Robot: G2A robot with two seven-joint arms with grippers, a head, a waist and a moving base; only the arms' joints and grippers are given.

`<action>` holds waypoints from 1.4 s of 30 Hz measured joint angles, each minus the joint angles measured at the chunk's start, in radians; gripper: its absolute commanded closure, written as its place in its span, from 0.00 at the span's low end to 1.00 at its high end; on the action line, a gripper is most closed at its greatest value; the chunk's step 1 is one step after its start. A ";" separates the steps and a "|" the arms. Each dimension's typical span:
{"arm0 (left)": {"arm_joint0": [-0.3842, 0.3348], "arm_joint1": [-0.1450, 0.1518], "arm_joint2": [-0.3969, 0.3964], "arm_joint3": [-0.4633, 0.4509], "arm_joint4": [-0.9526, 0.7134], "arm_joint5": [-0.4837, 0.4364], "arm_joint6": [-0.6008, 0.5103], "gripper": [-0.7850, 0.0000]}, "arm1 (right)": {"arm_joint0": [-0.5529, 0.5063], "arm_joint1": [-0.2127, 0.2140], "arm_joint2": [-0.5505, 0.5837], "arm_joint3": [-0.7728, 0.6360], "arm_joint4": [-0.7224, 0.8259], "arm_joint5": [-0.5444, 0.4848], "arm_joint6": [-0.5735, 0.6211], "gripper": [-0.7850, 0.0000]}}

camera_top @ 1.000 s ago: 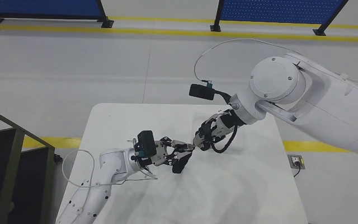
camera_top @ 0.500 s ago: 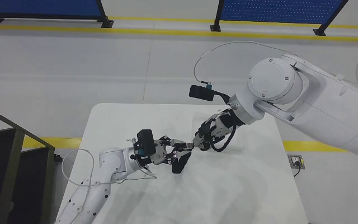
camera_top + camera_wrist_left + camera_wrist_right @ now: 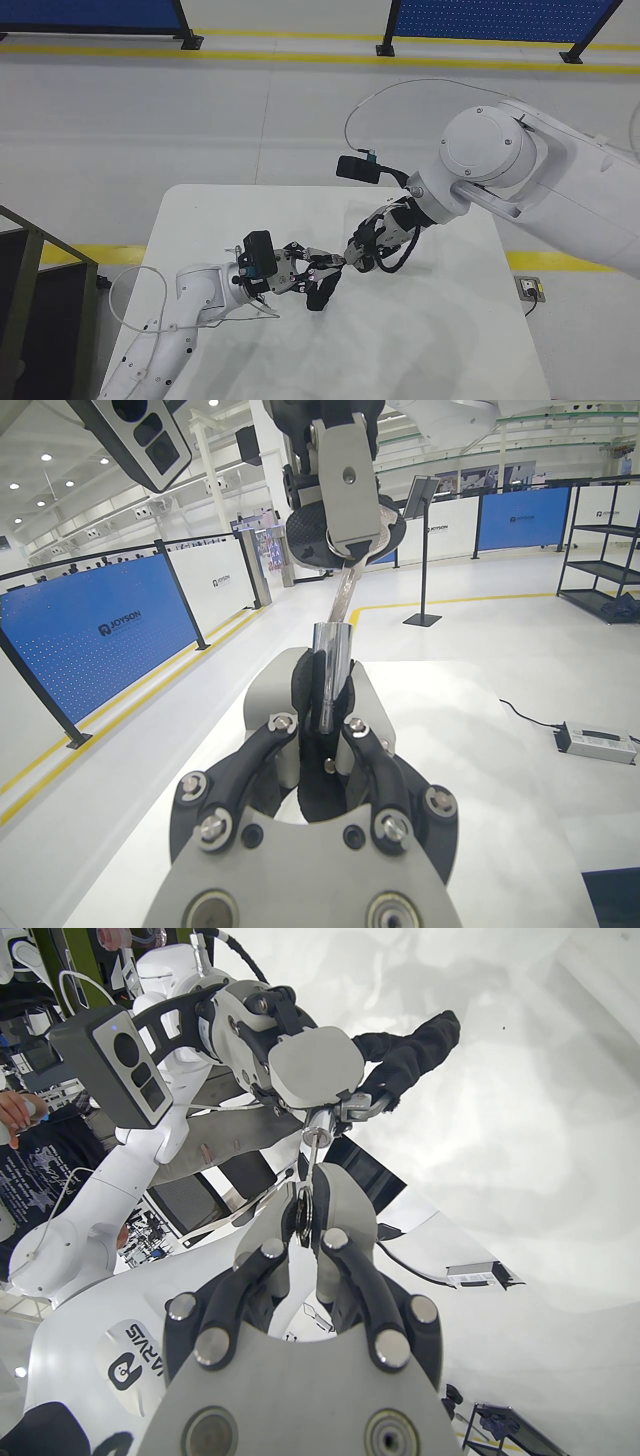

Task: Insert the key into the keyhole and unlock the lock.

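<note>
My left gripper is shut on the lock, a shiny chrome cylinder whose keyhole end points away from my wrist. A black fabric-covered part of the lock hangs below it over the table. My right gripper is shut on the head of the silver key. The key's blade runs into the lock's end face. Both grippers meet tip to tip above the middle of the white table, the left one facing the right one.
The white table's surface lies below the lock, with its edges well away on all sides. A black shelving rack and blue barrier panels stand on the floor beyond. A grey power box with a cable lies on the floor.
Both grippers have held nearly still with the key in the lock. The right arm's wrist has shifted very slightly.
</note>
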 measured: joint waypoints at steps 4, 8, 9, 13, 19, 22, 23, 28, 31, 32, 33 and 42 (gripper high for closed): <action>-0.001 0.000 -0.001 -0.001 0.003 -0.001 0.001 1.00 | -0.001 -0.002 0.000 0.006 -0.004 -0.002 0.002 1.00; -0.003 0.001 0.000 -0.003 0.010 -0.006 0.003 1.00 | -0.004 -0.008 0.000 0.017 -0.010 -0.005 0.005 1.00; -0.003 0.001 0.000 -0.004 0.012 -0.007 0.004 1.00 | -0.004 -0.009 0.000 0.020 -0.012 -0.006 0.006 1.00; -0.004 0.001 0.000 -0.003 0.013 -0.011 0.007 1.00 | -0.009 -0.018 0.000 0.031 -0.022 -0.008 0.008 1.00; -0.005 0.001 0.002 0.000 0.012 -0.015 0.007 1.00 | -0.011 -0.035 0.000 0.047 -0.040 -0.016 0.016 1.00; -0.007 0.000 0.005 0.001 0.010 -0.017 0.005 1.00 | -0.012 -0.045 0.000 0.055 -0.045 -0.019 0.019 1.00; -0.008 0.000 0.006 0.001 0.009 -0.017 0.005 1.00 | -0.013 -0.048 0.000 0.056 -0.047 -0.020 0.020 1.00; -0.015 -0.002 0.015 0.008 0.001 -0.021 -0.003 1.00 | -0.016 -0.065 0.000 0.068 -0.059 -0.024 0.025 1.00; -0.017 -0.004 0.020 0.012 -0.005 -0.023 -0.005 1.00 | -0.018 -0.073 0.000 0.078 -0.065 -0.025 0.025 0.89; -0.017 -0.004 0.021 0.013 -0.007 -0.023 -0.006 1.00 | -0.018 -0.076 0.000 0.081 -0.066 -0.025 0.025 0.36; -0.017 -0.005 0.022 0.015 -0.009 -0.024 -0.006 1.00 | -0.018 -0.078 0.000 0.083 -0.066 -0.024 0.024 0.00; -0.009 -0.008 0.018 0.052 -0.108 -0.045 -0.034 1.00 | 0.025 -0.081 0.000 0.101 -0.044 -0.055 0.054 0.00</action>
